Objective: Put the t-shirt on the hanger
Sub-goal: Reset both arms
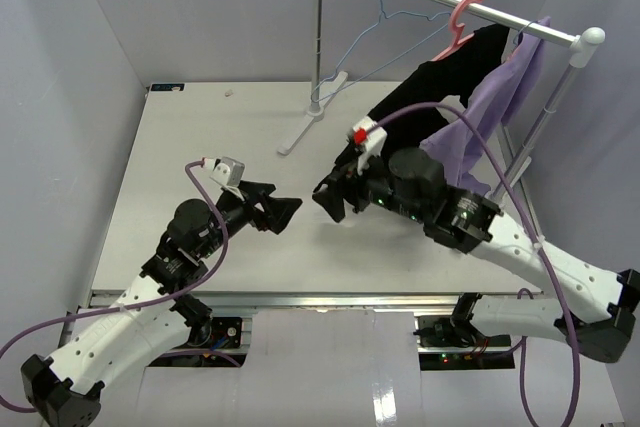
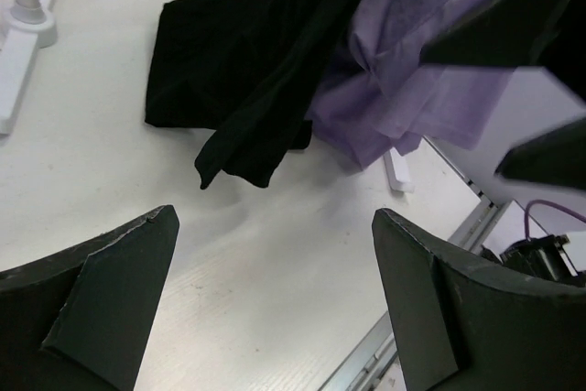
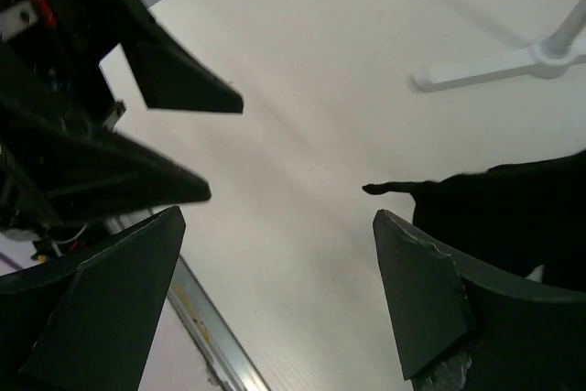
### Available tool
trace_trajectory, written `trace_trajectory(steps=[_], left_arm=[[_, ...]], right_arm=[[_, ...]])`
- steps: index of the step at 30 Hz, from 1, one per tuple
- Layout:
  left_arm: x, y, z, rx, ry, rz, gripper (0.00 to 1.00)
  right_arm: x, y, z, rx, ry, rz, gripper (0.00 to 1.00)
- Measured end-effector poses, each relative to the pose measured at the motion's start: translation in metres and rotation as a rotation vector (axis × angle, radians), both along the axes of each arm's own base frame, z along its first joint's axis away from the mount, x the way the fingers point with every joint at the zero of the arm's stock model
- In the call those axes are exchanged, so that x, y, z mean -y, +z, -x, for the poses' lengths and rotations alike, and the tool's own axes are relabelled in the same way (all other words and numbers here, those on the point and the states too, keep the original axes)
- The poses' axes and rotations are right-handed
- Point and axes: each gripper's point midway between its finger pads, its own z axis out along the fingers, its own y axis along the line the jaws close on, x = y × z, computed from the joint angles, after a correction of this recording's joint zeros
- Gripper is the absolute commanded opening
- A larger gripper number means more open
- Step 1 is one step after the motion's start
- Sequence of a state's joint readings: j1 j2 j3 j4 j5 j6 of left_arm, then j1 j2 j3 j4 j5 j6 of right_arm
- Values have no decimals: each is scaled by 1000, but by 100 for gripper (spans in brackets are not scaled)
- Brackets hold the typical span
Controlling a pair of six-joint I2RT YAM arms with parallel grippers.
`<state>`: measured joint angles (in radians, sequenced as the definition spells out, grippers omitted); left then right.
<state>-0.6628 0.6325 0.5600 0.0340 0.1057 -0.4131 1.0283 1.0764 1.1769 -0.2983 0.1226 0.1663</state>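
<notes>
Both sets of jaws stood spread wide, gripping nothing, left gripper (image 1: 288,213) and right gripper (image 1: 328,201) nose to nose at mid-frame. The t-shirt (image 1: 440,87) hung from the pink hanger (image 1: 462,22) at upper right, beyond the right jaws. The left wrist view showed its hem above the table (image 1: 200,147), against the lavender garment (image 2: 412,70). Only the top view caught the hanger.

From above, my right arm (image 1: 455,209) covers the lower part of the t-shirt (image 1: 445,77). The hanger (image 1: 455,19) shows little but its hook, the rest lying under the cloth. My left wrist view cuts the t-shirt and the purple garment (image 2: 412,80) off at the top edge.
</notes>
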Motion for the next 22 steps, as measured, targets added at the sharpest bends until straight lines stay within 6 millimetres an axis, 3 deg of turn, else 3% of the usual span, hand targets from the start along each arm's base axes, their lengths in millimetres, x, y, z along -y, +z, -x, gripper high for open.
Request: trace_trajectory(steps=[1,5,9,14,22], left_arm=[[2,0,2,5,-15,7,98],[8,-9,16,32,-90,51,98],[11,-29,21,-1,-120,36,98],[11,-28,27,14,-134,48,98],[4,-5,40,102,-146,111,98]], right_arm=[[6,-12,8,-6,14,-8,90],[27,-18,20,9,-16,-101,90],[55,-42,20,35,-106,-115,90],[78,-69,20,51,-168,-88,90],[94,-64,19,80,-213,-112,90]])
